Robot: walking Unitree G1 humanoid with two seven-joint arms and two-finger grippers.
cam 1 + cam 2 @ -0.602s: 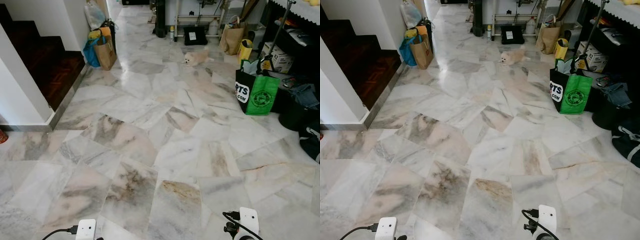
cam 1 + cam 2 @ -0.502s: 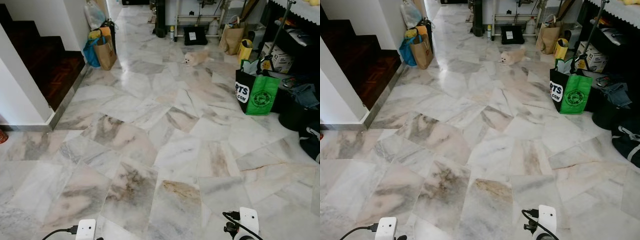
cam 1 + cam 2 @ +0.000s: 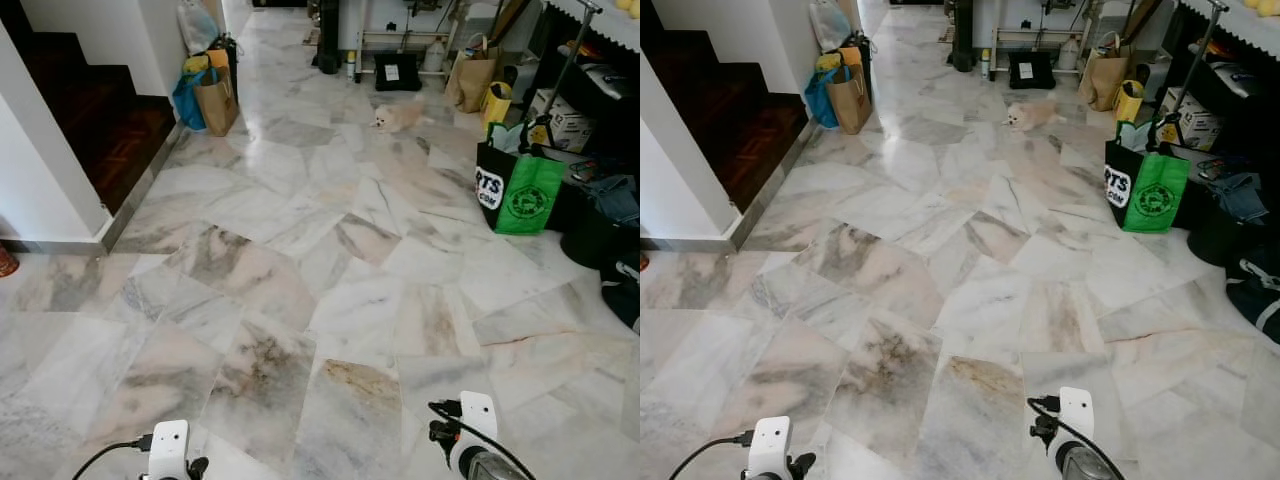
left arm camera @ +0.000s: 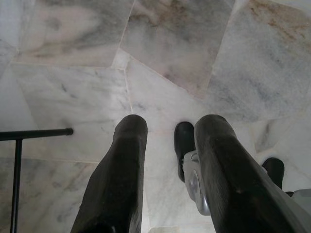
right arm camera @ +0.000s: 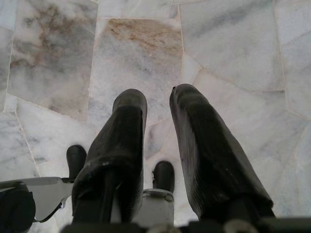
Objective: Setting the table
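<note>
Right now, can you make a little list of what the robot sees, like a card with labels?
place: marble floor, stairs on the left
animal: small pale dog far ahead
bags: green bag on the right, brown bag by the stairs
left gripper: open, empty, over the floor
right gripper: open, empty, over the floor

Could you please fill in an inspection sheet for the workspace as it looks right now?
Surface: marble tile floor, open ahead.
Job's things: nothing seen; no table or tableware.
Clutter: green tote bag on the right; brown paper bag and blue bag by the stairs; small light-coloured dog lying on the floor further ahead.
Grippers: left gripper and right gripper both open, empty, pointing at the floor.
Cables: black cable at the right wrist, another at the left wrist.
Surroundings: dark wooden stairs on the left.
</note>
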